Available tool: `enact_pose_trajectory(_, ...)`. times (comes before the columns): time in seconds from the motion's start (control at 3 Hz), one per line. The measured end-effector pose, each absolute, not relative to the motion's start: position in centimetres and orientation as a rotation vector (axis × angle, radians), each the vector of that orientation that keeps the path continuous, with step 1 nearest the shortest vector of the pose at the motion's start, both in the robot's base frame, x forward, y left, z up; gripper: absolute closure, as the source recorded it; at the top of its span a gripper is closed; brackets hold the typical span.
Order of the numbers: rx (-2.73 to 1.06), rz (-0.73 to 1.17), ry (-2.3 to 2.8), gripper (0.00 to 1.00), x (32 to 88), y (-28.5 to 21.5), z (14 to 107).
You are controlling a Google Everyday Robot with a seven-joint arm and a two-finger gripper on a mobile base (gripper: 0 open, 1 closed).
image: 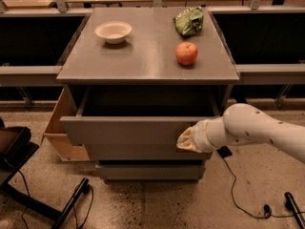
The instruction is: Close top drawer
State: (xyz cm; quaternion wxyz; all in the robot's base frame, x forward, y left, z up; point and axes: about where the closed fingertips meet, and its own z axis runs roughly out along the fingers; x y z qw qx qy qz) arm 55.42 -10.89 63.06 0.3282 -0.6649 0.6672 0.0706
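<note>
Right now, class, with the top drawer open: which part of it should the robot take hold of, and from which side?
Take the top drawer by its front panel, from the front. That face is flat and handle-less, so there is nothing to pinch; pressing straight inward probably suits best. The pincer sits against the panel's right part.

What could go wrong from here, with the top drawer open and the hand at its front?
1. The hand sits off centre, at the right part of the front of the top drawer, so a push may skew the drawer and jam it.
2. The apple lies loose on the cabinet top; a hard slam might set it rolling toward the edge.
</note>
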Motion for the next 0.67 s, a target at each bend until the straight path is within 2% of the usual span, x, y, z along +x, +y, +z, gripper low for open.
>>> enact_pose_trajectory(0.67,-1.761,0.170,1.720,1.00,58.98,-10.19,63.09)
